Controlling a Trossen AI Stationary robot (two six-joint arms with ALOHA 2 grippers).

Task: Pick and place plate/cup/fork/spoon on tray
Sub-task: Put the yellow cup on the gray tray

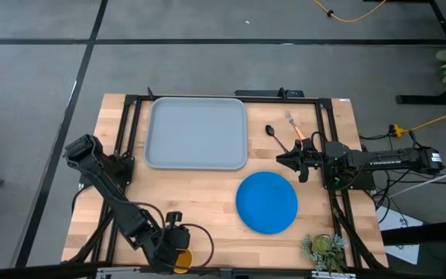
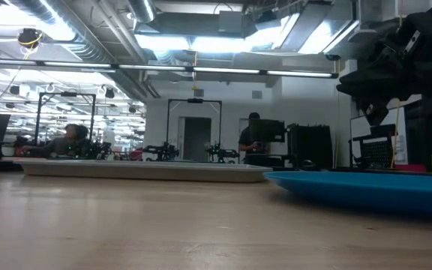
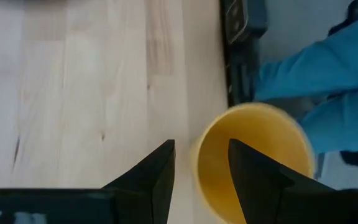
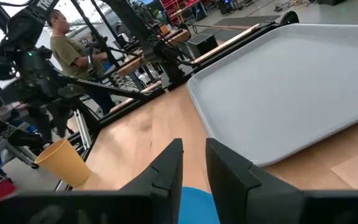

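Observation:
The yellow cup (image 1: 183, 260) stands at the table's near edge, left of middle. My left gripper (image 3: 201, 152) is open over it, one finger inside the cup (image 3: 253, 155) and one outside, with gaps showing on both sides of the wall. The blue plate (image 1: 266, 202) lies flat on the table at the near right. The dark spoon (image 1: 272, 132) and the orange-handled fork (image 1: 295, 126) lie right of the grey-blue tray (image 1: 196, 132). My right gripper (image 1: 289, 160) is slightly open and empty, raised above the table between the plate and the fork.
A small green plant (image 1: 324, 249) stands at the near right corner. Black frame rails (image 1: 127, 132) run along the table's left, right and far sides. Blue cloth (image 3: 328, 74) shows just past the table's edge by the cup. People (image 2: 253, 139) are in the room behind.

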